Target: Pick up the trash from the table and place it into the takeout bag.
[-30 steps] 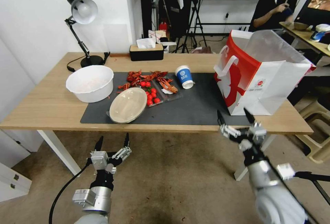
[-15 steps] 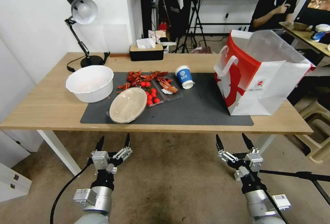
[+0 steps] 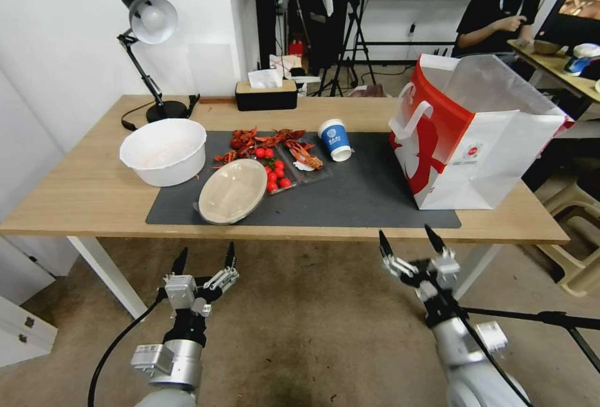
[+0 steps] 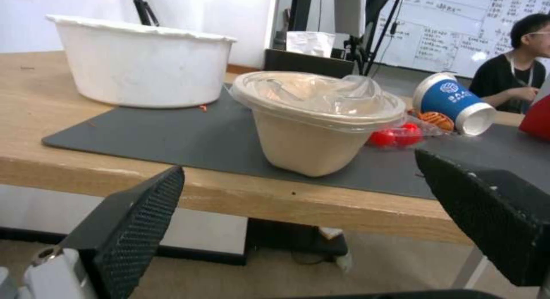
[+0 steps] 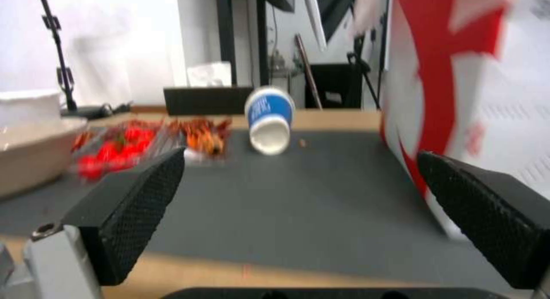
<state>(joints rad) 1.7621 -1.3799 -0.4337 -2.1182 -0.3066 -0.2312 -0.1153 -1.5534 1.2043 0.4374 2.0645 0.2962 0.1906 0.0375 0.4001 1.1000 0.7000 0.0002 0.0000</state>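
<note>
Right hand (image 3: 407,239) lowered (open), bag (image 3: 475,138) cropped

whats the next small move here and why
Probably move the right gripper over the table edge toward the blue-and-white paper cup: it hangs open in front of the table, and the cup lies tipped on the mat beside the takeout bag.

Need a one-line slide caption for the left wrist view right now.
Open left end effector in front of the table edge, facing the lidded beige bowl on the grey mat, tipped blue-and-white paper cup behind.
</note>
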